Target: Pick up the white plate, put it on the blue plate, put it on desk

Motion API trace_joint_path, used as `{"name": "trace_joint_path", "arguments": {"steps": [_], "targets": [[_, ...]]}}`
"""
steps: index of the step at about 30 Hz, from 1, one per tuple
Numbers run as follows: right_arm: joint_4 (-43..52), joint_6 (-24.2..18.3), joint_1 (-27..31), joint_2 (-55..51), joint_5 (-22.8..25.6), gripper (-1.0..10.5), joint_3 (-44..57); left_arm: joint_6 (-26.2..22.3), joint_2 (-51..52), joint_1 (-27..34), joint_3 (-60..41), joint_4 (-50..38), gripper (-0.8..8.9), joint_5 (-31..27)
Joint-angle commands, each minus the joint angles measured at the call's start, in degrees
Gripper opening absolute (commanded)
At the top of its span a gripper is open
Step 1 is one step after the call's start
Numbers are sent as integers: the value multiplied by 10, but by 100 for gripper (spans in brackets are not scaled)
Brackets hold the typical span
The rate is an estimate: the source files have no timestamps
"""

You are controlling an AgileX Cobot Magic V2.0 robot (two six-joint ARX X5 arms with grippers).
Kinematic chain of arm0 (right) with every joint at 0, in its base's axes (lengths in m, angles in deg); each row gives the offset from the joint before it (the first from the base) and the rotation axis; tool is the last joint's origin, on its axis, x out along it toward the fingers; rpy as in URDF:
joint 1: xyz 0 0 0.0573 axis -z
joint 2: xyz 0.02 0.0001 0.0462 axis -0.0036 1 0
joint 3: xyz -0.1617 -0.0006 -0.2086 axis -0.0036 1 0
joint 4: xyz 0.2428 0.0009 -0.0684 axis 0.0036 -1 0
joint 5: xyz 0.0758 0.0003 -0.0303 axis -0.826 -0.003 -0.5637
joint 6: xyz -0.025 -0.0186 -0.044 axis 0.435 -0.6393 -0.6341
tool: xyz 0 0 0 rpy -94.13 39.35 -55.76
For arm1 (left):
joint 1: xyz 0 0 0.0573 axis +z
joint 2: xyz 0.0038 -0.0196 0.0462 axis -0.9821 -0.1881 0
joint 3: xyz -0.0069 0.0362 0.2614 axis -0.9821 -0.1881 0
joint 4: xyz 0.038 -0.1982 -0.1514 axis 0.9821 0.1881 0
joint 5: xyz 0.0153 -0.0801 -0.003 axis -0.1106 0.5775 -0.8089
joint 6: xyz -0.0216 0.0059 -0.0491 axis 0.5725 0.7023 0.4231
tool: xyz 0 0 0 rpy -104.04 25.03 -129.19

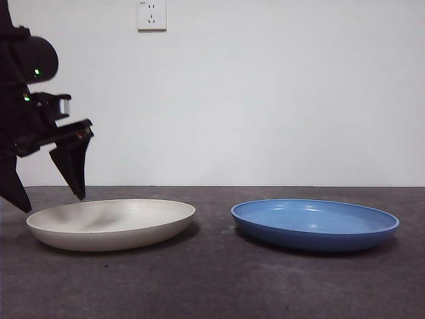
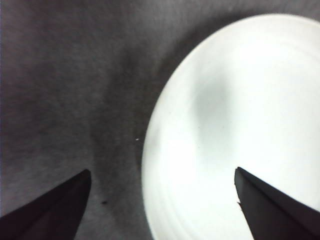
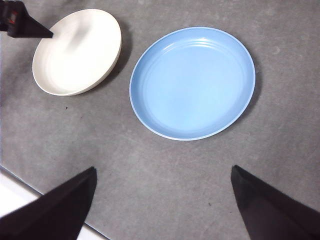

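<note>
Seen side by side, apart, on mottled grey desk (image 1: 219,286): matte cream white plate (image 1: 111,223), glossy blue plate (image 1: 315,224). Left gripper (image 1: 50,189) spread wide above white rim; right gripper (image 3: 162,200) wide, high.

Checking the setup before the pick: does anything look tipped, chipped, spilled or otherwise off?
Nothing stands out. The white plate and blue plate both sit flat and apart on the desk, clean and unbroken. The left pincer hangs open over the white plate's outer rim.
</note>
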Motion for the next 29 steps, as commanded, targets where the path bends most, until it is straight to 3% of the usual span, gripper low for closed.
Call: {"name": "trace_joint_path", "arguments": {"steps": [1, 5, 12, 20, 25, 29], "targets": [[5, 6, -2, 3, -1, 430, -11, -5, -21, -7, 12, -8, 459, -10], [5, 6, -2, 3, -1, 430, -11, -5, -28, -17, 12, -8, 457, -47], [5, 6, -2, 3, -1, 430, -11, -5, -30, -30, 12, -7, 393, -59], [5, 6, -2, 2, -1, 430, -11, -5, -31, -35, 12, 9, 177, -69], [5, 6, -2, 2, -1, 430, -11, 1, -31, -35, 12, 20, 170, -76], [5, 6, -2, 2, -1, 430, -11, 4, -31, -35, 12, 22, 50, -76]]}}
